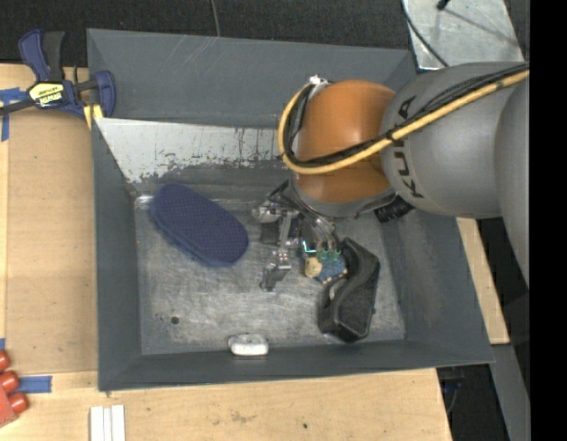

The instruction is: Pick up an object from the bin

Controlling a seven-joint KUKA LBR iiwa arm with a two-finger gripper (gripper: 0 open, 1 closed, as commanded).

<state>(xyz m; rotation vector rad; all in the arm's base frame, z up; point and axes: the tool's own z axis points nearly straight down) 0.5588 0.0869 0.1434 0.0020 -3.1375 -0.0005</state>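
My gripper (292, 269) hangs below the arm's orange cover near the middle of the bin, just above the floor. Its fingers stand open, with bare bin floor showing between them and nothing held. A black, bent, pouch-like thing (352, 297) lies right beside the gripper on its right, toward the bin's front right corner, its upper end close to the right finger. A dark blue oval case (198, 225) lies to the left of the gripper, apart from it, slanting from the back left toward the middle.
A small white oblong thing (248, 344) rests against the bin's front wall, well below the gripper. The arm and its orange cover hide the back right part of the bin.
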